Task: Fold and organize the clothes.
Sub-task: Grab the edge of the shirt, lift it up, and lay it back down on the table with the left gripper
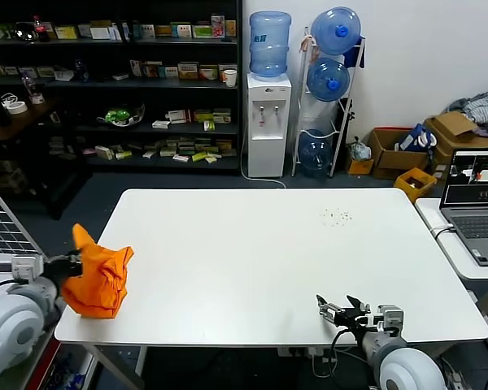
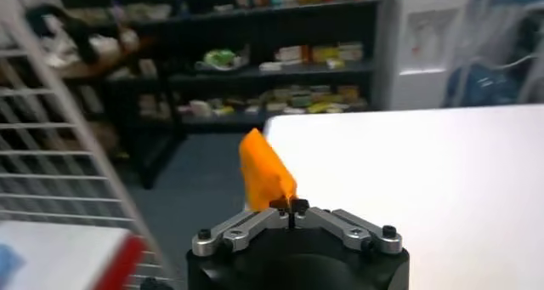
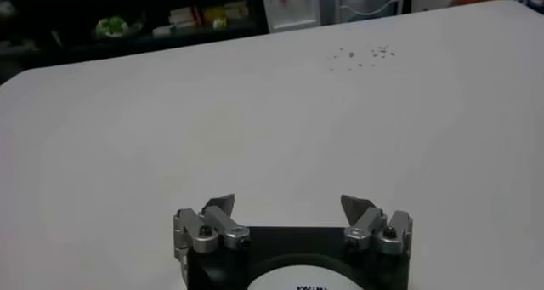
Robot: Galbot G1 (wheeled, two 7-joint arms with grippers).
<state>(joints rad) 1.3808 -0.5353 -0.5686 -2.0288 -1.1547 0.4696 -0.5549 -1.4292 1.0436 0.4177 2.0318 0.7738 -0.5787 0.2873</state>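
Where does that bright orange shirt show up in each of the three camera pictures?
Head view: the orange T-shirt hangs bunched at the white table's near left corner, pinched by the left gripper.
Left wrist view: only a pointed orange fold shows, rising from the shut fingertips.
Right wrist view: not in it; only the open right gripper over bare tabletop.
Shared landmark: the white water dispenser, visible behind the table in all three views.
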